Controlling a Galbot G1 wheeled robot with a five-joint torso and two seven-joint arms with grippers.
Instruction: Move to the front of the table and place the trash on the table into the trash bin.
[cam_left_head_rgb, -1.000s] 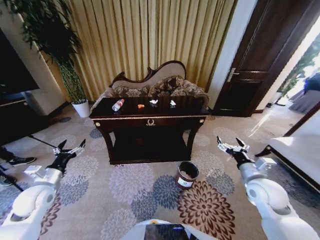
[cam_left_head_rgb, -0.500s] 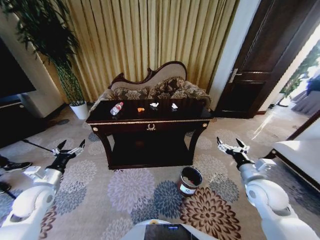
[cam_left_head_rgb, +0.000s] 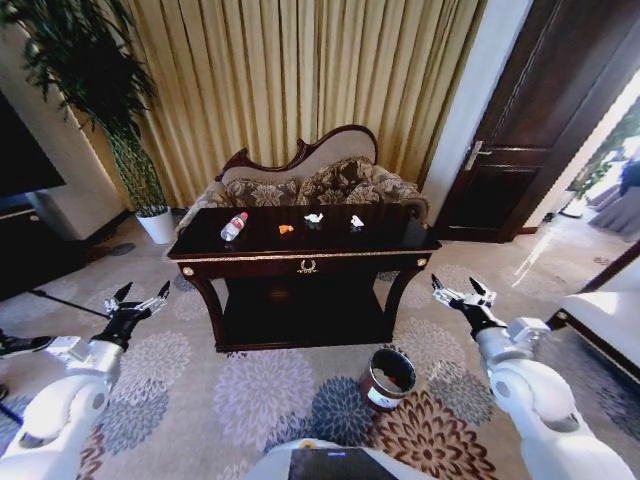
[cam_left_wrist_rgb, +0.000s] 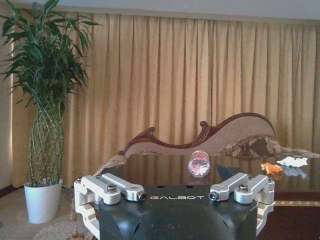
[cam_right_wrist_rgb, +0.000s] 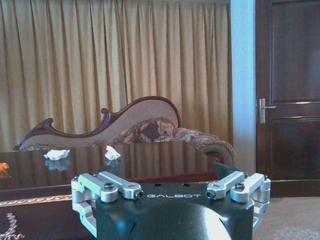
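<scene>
I'm squaring up on the desk (cam_left_head_rgb: 300, 262), keeping it centred; the trash bin (cam_left_head_rgb: 388, 378) sits on the carpet by its right leg; bottle (cam_left_head_rgb: 235, 227) and scraps (cam_left_head_rgb: 314, 218) lie on top; left end effector (cam_left_head_rgb: 137, 302) and right end effector (cam_left_head_rgb: 459, 294) released, empty, held low either side.

Warm dim room, daylight right, fisheye edges
</scene>
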